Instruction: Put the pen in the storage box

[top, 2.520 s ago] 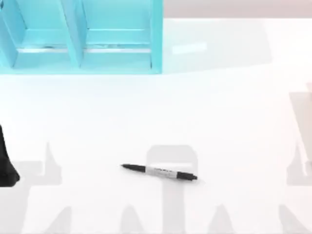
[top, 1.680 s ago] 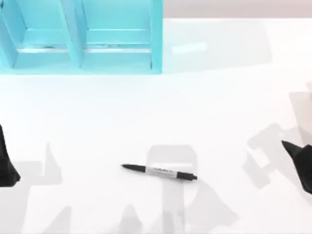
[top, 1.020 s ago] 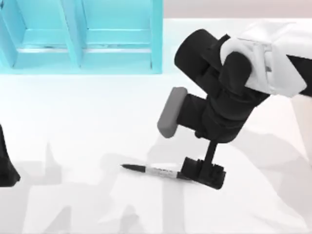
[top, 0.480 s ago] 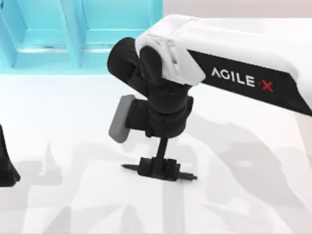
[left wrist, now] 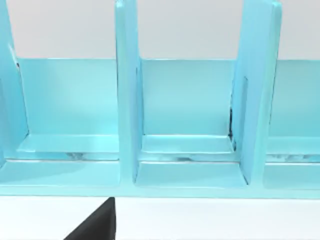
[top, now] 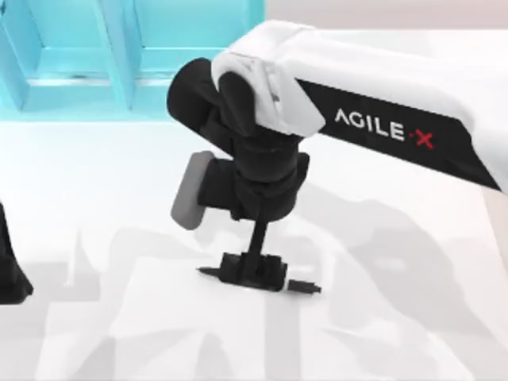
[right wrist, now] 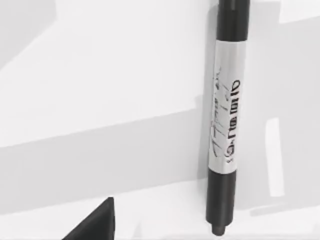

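White table [top: 413, 333] | turquoise storage box [top: 143, 63] stands at the far left edge, compartments open | right arm [top: 381, 103] reaches in from the right, its right gripper [top: 252, 272] lowered over the pen's middle, whether fingers are apart or closed cannot be told | left gripper [top: 12, 270] parked at the left edge | black pen [right wrist: 225, 130] lies flat on the table's near centre, tip pointing left.

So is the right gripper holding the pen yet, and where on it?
Cannot tell. The right gripper sits over the pen, at its printed mid-barrel; it lies flat on the table.
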Tool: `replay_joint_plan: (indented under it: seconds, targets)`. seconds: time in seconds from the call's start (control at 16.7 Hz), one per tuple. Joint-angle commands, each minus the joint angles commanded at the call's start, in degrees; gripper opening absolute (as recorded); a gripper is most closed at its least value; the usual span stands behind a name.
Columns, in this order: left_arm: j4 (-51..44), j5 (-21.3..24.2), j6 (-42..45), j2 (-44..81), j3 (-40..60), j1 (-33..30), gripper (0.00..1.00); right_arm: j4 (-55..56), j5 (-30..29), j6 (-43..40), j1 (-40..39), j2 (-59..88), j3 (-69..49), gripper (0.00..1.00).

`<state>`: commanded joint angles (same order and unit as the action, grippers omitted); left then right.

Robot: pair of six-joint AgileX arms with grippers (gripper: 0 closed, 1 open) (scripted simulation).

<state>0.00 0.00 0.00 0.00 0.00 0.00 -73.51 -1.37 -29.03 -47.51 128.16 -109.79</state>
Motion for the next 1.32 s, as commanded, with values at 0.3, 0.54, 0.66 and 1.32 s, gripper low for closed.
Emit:
replay_joint_plan:
  seconds: [0.3, 0.54, 0.66, 1.32]
  targets:
    - [0.00, 0.00, 0.00, 0.00, 0.00, 0.00, 1.00, 6.67, -0.10, -0.14, -0.12, 1.74, 5.18, 1.00]
    - [0.00, 0.00, 0.00, 0.00, 0.00, 0.00, 1.00, 17.07, -0.13, -0.10, -0.11, 4.51, 12.22, 1.00]
    - [0.00, 0.00, 0.00, 0.00, 0.00, 0.00, 1.00, 19.40, -0.14, -0.11, -0.14, 5.36, 14.14, 1.00]
    - [0.00, 0.00, 0.00, 0.00, 0.00, 0.00, 1.00, 19.64, -0.14, -0.11, -0.14, 5.46, 14.36, 0.47]
